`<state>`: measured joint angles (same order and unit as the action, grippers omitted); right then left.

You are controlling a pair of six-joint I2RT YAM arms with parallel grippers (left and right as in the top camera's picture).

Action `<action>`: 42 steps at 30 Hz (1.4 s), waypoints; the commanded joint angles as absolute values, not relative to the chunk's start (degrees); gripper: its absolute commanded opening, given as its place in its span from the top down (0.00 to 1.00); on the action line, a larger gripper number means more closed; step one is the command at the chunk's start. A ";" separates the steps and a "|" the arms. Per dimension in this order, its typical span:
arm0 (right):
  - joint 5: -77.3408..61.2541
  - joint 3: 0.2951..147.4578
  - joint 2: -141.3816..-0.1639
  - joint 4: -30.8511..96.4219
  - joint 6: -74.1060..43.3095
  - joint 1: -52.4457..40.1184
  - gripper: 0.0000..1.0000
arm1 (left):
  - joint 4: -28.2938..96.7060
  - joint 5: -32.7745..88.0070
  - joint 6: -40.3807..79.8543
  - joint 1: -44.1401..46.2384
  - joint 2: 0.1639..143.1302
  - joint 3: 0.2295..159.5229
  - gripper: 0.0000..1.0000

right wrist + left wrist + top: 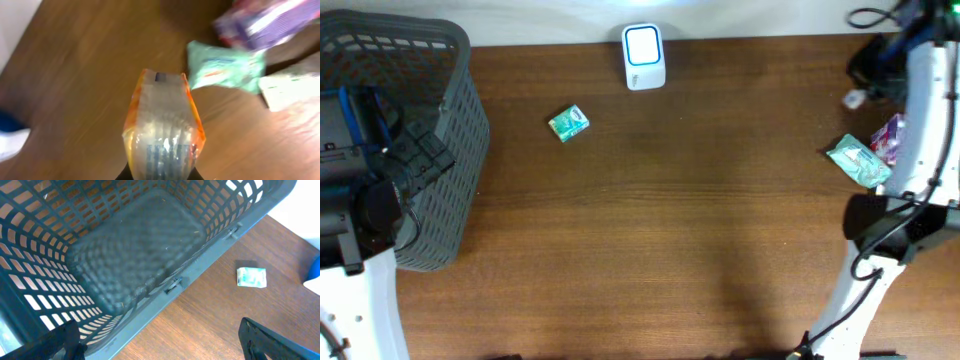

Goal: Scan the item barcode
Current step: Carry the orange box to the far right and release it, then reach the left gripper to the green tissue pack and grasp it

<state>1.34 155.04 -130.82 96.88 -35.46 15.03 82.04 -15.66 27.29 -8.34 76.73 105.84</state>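
Note:
My right gripper point(160, 176) is shut on the item, a clear packet with orange edges point(162, 125). Its barcode point(166, 156) faces the wrist camera, just above the jaws, and the packet hangs above the wood table. The scanner point(643, 57), white with a blue face, stands at the table's far edge in the middle. A blurred corner of the scanner point(11, 136) shows at the left of the right wrist view. My left gripper point(165, 347) is open over the rim of the grey basket point(200, 267), with nothing between its fingers.
A small green packet point(568, 123) lies on the table left of the scanner, and the same green packet point(251, 277) shows beside the basket point(460, 150). At the right edge lie another green packet point(858, 161) and a purple packet point(888, 136).

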 commanded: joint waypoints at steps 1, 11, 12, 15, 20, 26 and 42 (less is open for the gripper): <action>3.33 152.35 -129.73 97.34 -34.50 20.43 0.96 | 82.13 -15.66 27.81 -8.69 76.29 106.00 0.01; 3.29 136.11 -129.73 95.29 -38.13 39.57 0.96 | 82.11 -15.66 27.81 -8.69 76.29 106.00 0.01; 3.29 135.00 -129.73 94.30 -37.63 40.16 0.96 | 82.13 -15.66 27.81 -8.69 76.29 106.00 0.01; 3.33 133.27 -129.73 91.79 -34.68 39.77 0.96 | 82.11 -15.66 27.81 -8.69 76.29 106.00 0.01; 3.22 131.63 -129.73 89.73 -34.70 37.60 0.09 | 82.13 -15.66 27.81 -8.69 76.29 106.00 0.01; 1.69 132.46 -123.98 89.71 -32.99 34.83 0.08 | 82.11 -15.66 27.81 -8.69 76.29 106.00 0.01; -0.14 132.55 -115.74 82.41 -25.32 0.78 0.01 | 82.11 -15.66 27.81 -8.69 76.29 106.00 0.01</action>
<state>-8.86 132.51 -116.01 82.78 -25.65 0.58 82.04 -15.66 27.29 -8.34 76.71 105.84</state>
